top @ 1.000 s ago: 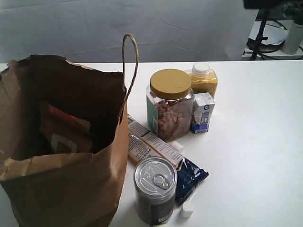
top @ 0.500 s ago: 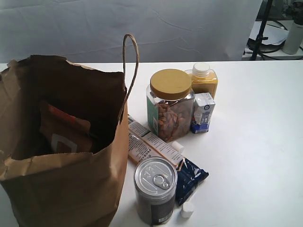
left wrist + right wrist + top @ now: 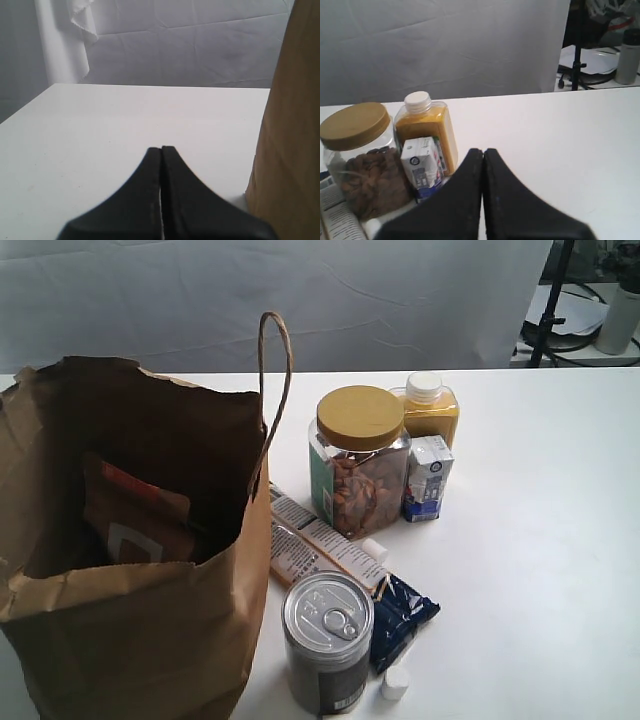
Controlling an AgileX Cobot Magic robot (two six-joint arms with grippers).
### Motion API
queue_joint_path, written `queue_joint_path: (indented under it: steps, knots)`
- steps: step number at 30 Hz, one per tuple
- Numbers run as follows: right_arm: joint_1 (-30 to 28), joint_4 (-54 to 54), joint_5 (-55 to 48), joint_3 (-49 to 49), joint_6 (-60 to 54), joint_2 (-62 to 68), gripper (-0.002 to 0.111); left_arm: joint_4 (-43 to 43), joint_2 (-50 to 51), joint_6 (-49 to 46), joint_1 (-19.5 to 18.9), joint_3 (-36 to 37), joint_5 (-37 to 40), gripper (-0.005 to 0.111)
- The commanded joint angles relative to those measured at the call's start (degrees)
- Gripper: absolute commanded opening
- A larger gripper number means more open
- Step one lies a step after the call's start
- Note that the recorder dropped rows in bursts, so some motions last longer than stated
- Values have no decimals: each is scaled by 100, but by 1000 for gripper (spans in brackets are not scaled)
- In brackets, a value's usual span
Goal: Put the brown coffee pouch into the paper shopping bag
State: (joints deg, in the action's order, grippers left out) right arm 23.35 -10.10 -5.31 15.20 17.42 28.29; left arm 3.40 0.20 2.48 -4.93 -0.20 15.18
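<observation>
The paper shopping bag (image 3: 150, 640) stands open at the 9 o'clock side of the exterior view, its rim crumpled and a twisted loop handle (image 3: 277, 360) rising from its 2 o'clock corner. The brown coffee pouch (image 3: 135, 515) sits inside it, leaning against the inner wall. A red-orange stripe runs near the pouch's top and part of a white square outline shows on its face, but no words can be read there. On the white bench (image 3: 540, 540), at 3 o'clock from the bag, a clear jar (image 3: 358, 465) with a yellow lid holds brown nuts. A bottle (image 3: 430, 410) of orange-yellow drink with a white cap stands at 1 o'clock from the jar, and a small blue-and-white carton (image 3: 428, 478) stands just beside the jar at 3 o'clock. A tube (image 3: 315, 545) lies flat between bag and jar, its print too small to read. A ring-pull can (image 3: 328, 640) stands at 6 o'clock from the jar, close against the bag. A dark blue packet (image 3: 405, 615) lies at the can's 3 o'clock and a small white cap (image 3: 396, 682) at its 5 o'clock. The left tool (image 3: 161, 150) is pinched together on nothing, well above bare bench with the bag's kraft wall beside it. The right tool (image 3: 483, 151) is likewise pressed together and empty, facing the jar, bottle and carton; this closer view shows a round blue emblem on the carton, the lettering blurred. The pouch shows only in the exterior view, the tools only in the wrist views.
</observation>
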Motion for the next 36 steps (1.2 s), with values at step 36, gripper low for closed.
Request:
queue_joint_path:
  steps: [36]
  knots:
    - [-1013,860,67,-1520,-1203,-2829,0,26,-20,13,-19,20,-21,0]
